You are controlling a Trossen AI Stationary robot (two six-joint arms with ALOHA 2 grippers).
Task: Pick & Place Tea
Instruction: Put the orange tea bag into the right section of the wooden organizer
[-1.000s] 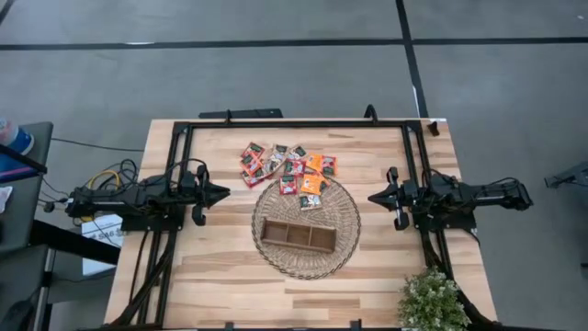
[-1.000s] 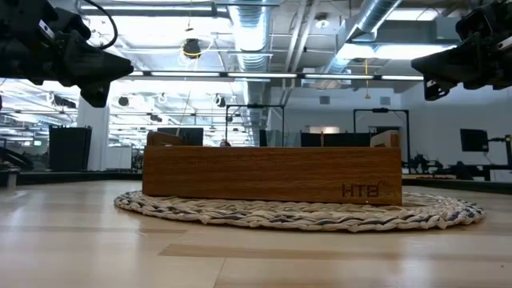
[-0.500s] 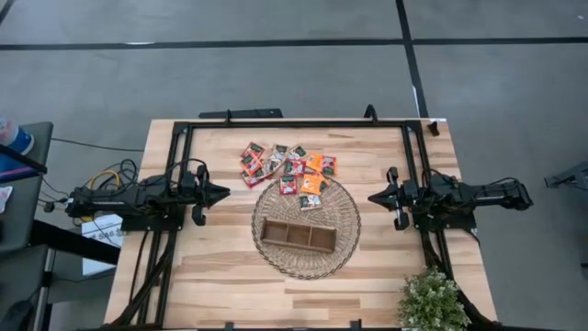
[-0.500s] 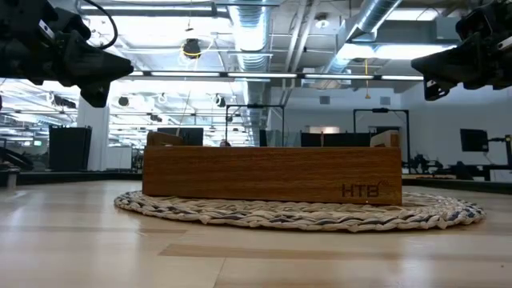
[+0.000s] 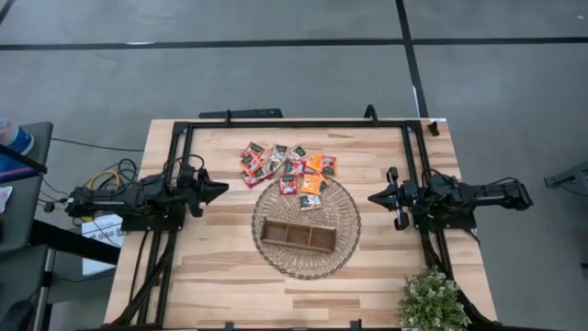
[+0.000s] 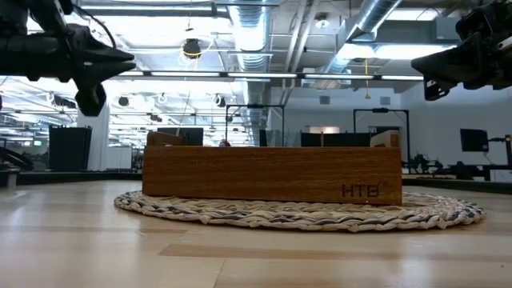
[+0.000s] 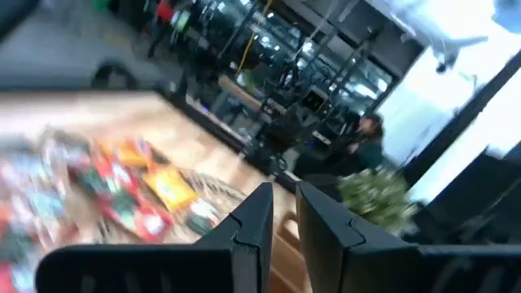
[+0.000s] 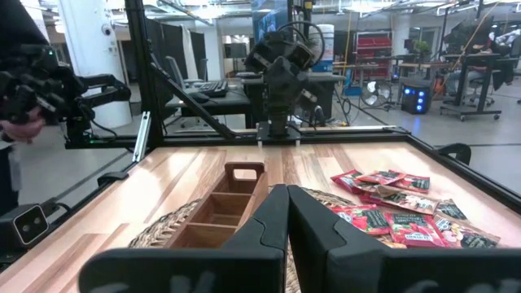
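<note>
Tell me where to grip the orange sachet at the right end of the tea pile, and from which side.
Take the orange sachet by its outer right edge, coming straight down from above. It lies flat at the pile's right end, with bare table beside it. The right tool looks nearer.

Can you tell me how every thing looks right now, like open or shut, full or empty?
Left gripper: jaws nearly shut, holding nothing.
Right gripper: jaws shut, holding nothing.
Tray: upright on the mat, all three compartments empty.
Tea: lying loose in a heap, partly on the mat.
</note>
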